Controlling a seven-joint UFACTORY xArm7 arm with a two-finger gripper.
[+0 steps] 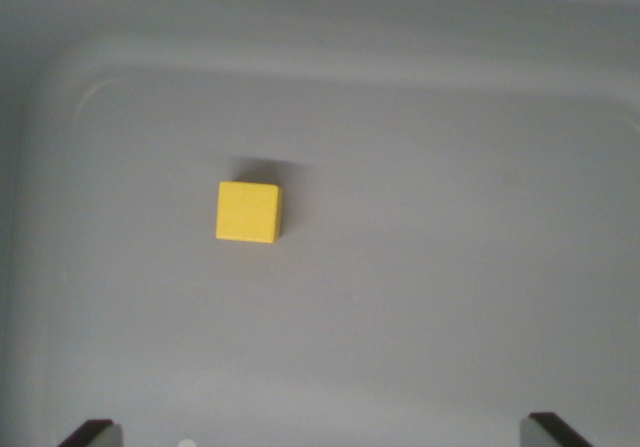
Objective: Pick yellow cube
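A small yellow cube (pixel 248 212) lies flat on the floor of a grey bin (pixel 420 297), left of the wrist view's centre, casting a short shadow behind it. Two dark fingertips (pixel 92 433) of my gripper (pixel 322 432) poke in at the bottom corners of the view, far apart, with nothing between them. The cube sits well above the fingertips in the picture, closer to the left one.
The grey bin's rounded walls rise along the top (pixel 320 27) and the wrist view's left edge (pixel 15 217). A raised moulded ridge curves around the floor near the upper left corner.
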